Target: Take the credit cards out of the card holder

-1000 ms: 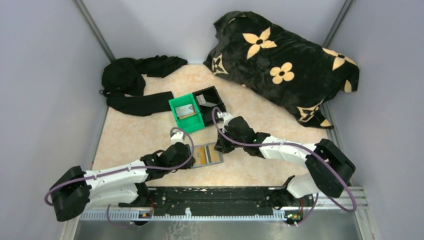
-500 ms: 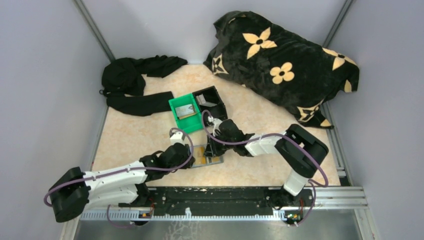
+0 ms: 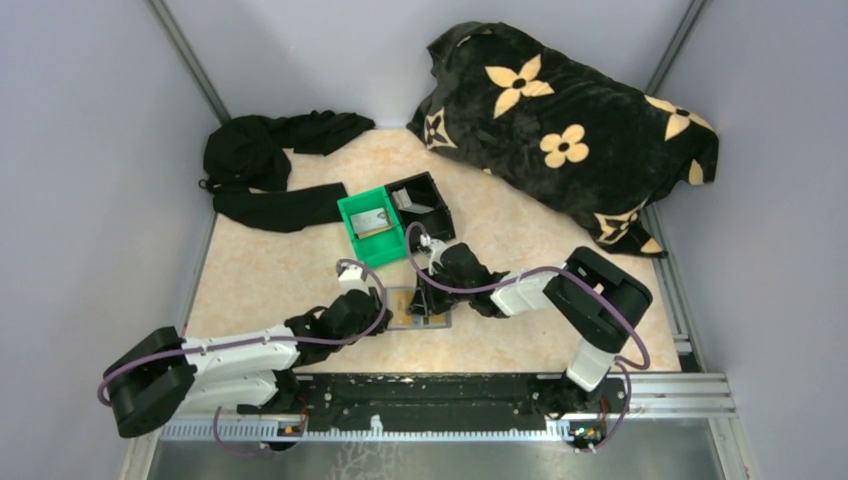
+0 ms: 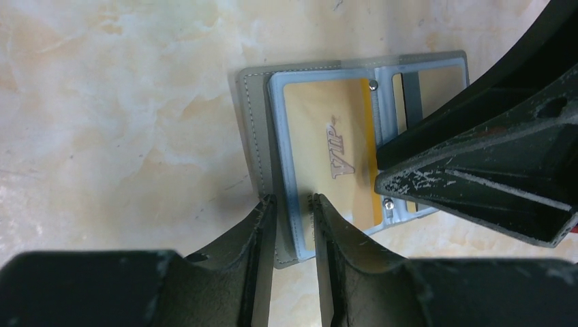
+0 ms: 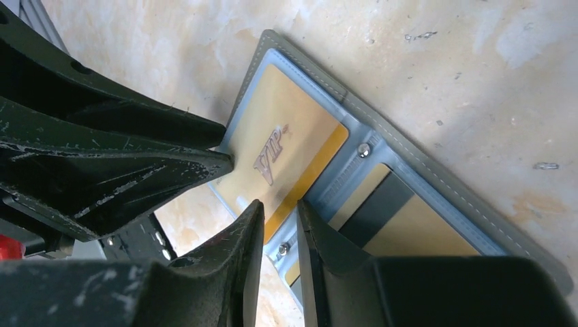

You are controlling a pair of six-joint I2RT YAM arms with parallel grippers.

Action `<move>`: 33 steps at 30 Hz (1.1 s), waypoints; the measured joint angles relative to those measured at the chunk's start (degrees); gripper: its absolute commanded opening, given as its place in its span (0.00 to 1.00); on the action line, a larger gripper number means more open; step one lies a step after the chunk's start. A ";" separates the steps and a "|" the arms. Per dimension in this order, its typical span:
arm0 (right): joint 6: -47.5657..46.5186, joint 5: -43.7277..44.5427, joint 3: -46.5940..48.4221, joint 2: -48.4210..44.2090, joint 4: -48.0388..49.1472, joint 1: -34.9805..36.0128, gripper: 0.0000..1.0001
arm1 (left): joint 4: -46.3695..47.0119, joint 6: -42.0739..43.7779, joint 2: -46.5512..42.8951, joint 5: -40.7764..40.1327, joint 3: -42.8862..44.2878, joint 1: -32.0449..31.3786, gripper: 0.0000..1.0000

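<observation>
The grey-blue card holder (image 3: 432,312) lies open on the table. A golden-tan VIP card (image 4: 327,146) sits in its clear sleeve, and it also shows in the right wrist view (image 5: 272,146). A second tan card with a dark stripe (image 5: 402,225) sits in the other panel. My left gripper (image 4: 294,199) is part open at the holder's outer edge (image 4: 255,136). My right gripper (image 5: 281,204) has its jaws close together on the golden card's orange-striped edge by the centre fold. In the top view the left gripper (image 3: 385,308) and the right gripper (image 3: 422,298) meet over the holder.
A green bin (image 3: 372,228) holding a silvery-grey card, and a black bin (image 3: 420,198), stand just behind the holder. Black clothing (image 3: 270,170) lies at the back left. A black flowered blanket (image 3: 570,130) fills the back right. Walls close in on both sides.
My right arm has folded in and brought its gripper left onto the holder's centre. The left arm has shifted slightly, with its jaws still part open at the holder's edge.
</observation>
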 measured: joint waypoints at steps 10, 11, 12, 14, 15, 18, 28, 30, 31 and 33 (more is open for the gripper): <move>-0.66 2.36 0.00 -1.88 -2.95 0.00 0.29 | 7.87 -0.90 5.53 -1.49 0.02 0.17 0.33; -0.66 2.58 0.00 -2.08 -3.28 0.02 0.29 | 8.28 -0.98 5.79 -1.49 0.02 0.17 0.33; -0.66 2.73 0.00 -2.14 -3.41 0.02 0.29 | 8.59 -0.96 6.03 -1.49 0.02 0.17 0.33; -0.59 2.67 -0.09 -1.95 -2.93 0.00 0.28 | 8.98 -0.92 6.27 -1.51 0.02 0.17 0.33; -0.37 2.54 -0.61 -1.73 -1.53 0.00 0.28 | 9.14 -0.90 6.40 -1.53 0.04 0.17 0.33; 1.55 1.66 -2.93 -1.14 4.02 -0.48 0.26 | 9.57 -0.72 7.06 -1.68 0.24 0.24 0.33; 8.63 -0.61 -8.98 1.55 20.02 -1.84 0.25 | 10.32 -0.13 8.15 -1.90 0.70 0.33 0.33; 9.94 -1.27 -9.60 2.38 22.40 -2.14 0.25 | 10.67 0.20 8.96 -2.12 1.09 0.52 0.33; 10.67 -1.66 -9.99 2.80 23.85 -2.27 0.24 | 10.86 0.37 9.29 -2.29 1.22 0.57 0.33; 12.57 -3.30 -10.62 3.67 26.82 -2.32 0.24 | 11.32 0.44 9.86 -2.27 1.36 0.66 0.33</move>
